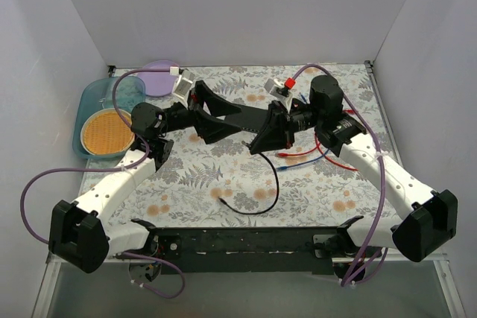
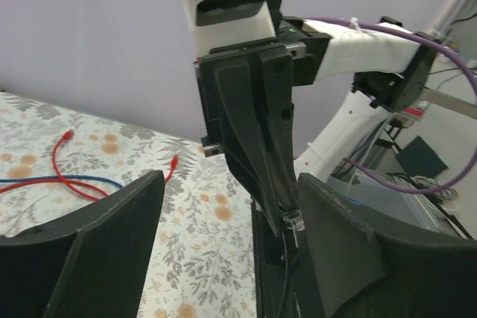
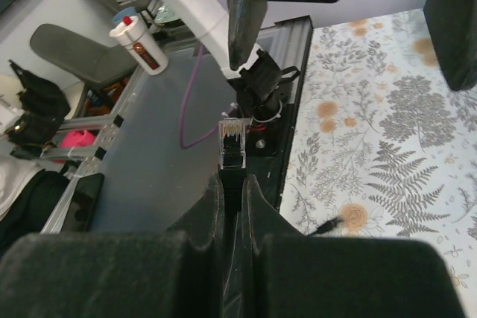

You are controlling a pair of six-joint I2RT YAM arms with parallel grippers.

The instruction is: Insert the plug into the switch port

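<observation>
Both grippers were at the plug (image 3: 232, 141): the right gripper (image 3: 232, 184) was clamped on it, the left gripper (image 2: 231, 182) stood wide apart around it.

Switch port — on the black box beneath the grippers

Clear plug (image 3: 232, 133) on a black cable (image 1: 277, 184) in the black right gripper (image 3: 232, 184), red cable (image 2: 67, 137) and blue cable (image 2: 45, 180) near it — table cover (image 3: 387, 147) beneath in grey ferns and orange blossoms.

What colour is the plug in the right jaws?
The plug is clear with black boot; best in right wrist view.
</observation>
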